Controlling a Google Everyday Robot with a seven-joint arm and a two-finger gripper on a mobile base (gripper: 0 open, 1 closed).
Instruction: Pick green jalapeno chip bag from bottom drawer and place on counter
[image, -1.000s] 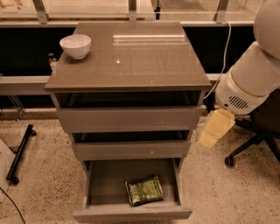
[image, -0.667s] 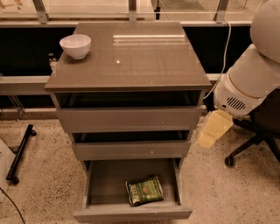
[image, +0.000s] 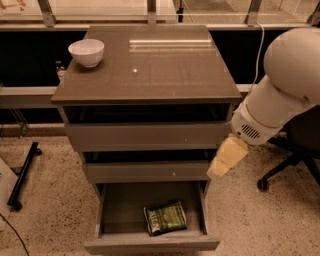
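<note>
Bag (image: 165, 218) lies flat near the front of the pulled-out bottom drawer (image: 150, 245), so it's exposed for a top-down grab. End effector (image: 227, 157) hangs off the drawer's upper right, clear of the bag; grip state: can't tell. Bench (image: 165, 75) above the drawer carries a bowl (image: 86, 52), back-left.

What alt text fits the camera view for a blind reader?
A green jalapeno chip bag lies in the open bottom drawer. The robot's hand hangs beside the middle drawer, on the picture's right, well above the bag. A white bowl sits on the counter.
</note>
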